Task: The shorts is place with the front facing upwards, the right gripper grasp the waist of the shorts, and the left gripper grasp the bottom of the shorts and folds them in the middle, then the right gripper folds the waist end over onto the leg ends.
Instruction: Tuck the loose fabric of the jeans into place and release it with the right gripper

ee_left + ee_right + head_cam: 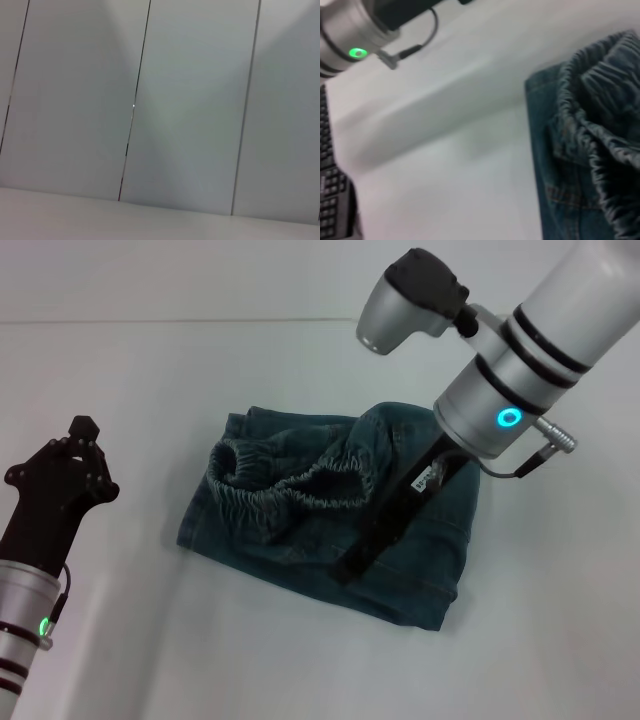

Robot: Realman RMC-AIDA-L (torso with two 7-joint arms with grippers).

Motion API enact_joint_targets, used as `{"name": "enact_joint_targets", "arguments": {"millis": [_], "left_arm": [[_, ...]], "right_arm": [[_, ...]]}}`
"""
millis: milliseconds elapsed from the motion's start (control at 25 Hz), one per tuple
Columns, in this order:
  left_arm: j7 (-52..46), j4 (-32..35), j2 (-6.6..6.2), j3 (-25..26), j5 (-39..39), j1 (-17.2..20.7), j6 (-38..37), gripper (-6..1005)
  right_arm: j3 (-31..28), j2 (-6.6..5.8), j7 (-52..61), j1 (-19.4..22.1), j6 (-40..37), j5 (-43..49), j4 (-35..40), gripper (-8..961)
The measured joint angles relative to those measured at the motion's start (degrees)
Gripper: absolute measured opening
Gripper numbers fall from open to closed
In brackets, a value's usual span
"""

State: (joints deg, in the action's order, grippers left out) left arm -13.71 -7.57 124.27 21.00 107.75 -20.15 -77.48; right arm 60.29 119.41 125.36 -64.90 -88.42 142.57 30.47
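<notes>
The blue-green denim shorts (300,540) lie bunched in the middle of the white table. Their waist (300,485), a gathered, ruffled band, curls across the top of the pile; it also fills the edge of the right wrist view as waist (600,130). A flat stitched leg hem (420,612) shows at the near right corner. My right gripper (352,568), black with a white label, slants down over the right half of the shorts, its tip at the fabric. My left gripper (85,432) is held up at the far left, away from the shorts. The left wrist view shows wall panels and a strip of the white table.
The white table (150,640) spreads around the shorts on all sides. In the right wrist view, a black keyboard (332,200) sits at the table's edge and the left arm's silver wrist with a green light (355,52) is visible.
</notes>
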Motion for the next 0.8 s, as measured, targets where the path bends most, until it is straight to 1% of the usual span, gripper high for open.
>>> {"name": "enact_joint_targets", "arguments": {"millis": [200, 400, 440, 480, 520, 600, 640, 680, 800], "left_arm": [[0.0, 0.02, 0.09, 0.0, 0.01, -0.07, 0.88, 0], [0.0, -0.06, 0.16, -0.12, 0.23, -0.02, 1.18, 1], [0.0, -0.08, 0.18, -0.16, 0.25, 0.03, 1.27, 1], [0.0, -0.1, 0.18, -0.17, 0.27, 0.08, 1.39, 1], [0.0, -0.12, 0.18, -0.15, 0.29, 0.11, 1.45, 2], [0.0, -0.15, 0.23, -0.11, 0.3, 0.24, 1.49, 2], [0.0, -0.16, 0.25, -0.09, 0.31, 0.3, 1.51, 3], [0.0, -0.16, 0.26, -0.09, 0.32, 0.33, 1.55, 3], [0.0, -0.16, 0.27, -0.09, 0.26, 0.41, 1.64, 4]], "right_arm": [[0.5, 0.67, 0.82, -0.37, 5.7, -0.41, -1.29, 955], [0.54, 0.56, -0.71, -0.58, 12.25, -3.53, -1.09, 954], [0.54, 0.7, -2.44, -0.68, 15.53, -4.49, -1.6, 954], [0.54, 0.7, -2.44, -0.68, 15.53, -4.49, -1.6, 954], [0.58, 0.83, -3.68, -0.7, 17.19, -5.34, -2.12, 954], [0.73, 0.92, -6.39, -0.83, 20.19, -8.08, -3.89, 954], [1.42, 0.93, -9.73, -0.95, 23.18, -11.7, -5.98, 953], [1.42, 0.93, -9.73, -0.95, 23.18, -11.7, -5.98, 953], [3.29, 1.05, -13.77, -0.97, 27.04, -17.34, -8.47, 953]]}}
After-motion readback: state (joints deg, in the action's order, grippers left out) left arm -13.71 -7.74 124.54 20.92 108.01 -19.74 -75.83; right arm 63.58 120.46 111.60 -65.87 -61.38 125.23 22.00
